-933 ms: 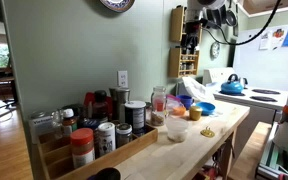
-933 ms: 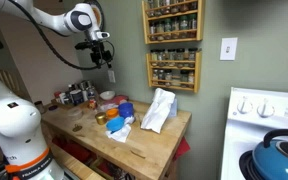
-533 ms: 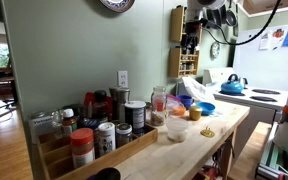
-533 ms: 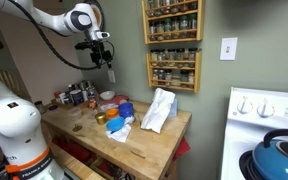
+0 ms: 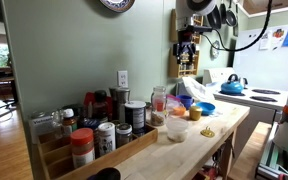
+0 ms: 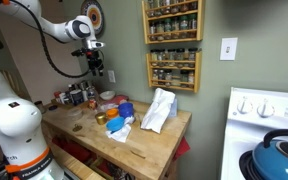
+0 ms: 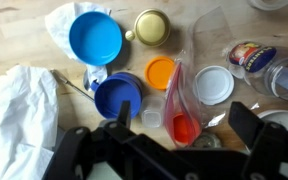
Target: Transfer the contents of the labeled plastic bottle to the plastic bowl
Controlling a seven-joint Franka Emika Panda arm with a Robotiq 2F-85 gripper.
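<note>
While gripper (image 6: 97,72) hangs high, wooden counter (image 6: 142,143) (cluttered) meets green wall (image 5: 74,50).

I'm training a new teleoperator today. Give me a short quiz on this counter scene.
1. True or false: the gripper hangs above the counter, holding nothing.
2. How many blue bowls appear in the wrist view? A one, B two, C four.
3. Is the labeled plastic bottle upright or lying down?
Key: 1 true; 2 B; 3 upright.
</note>
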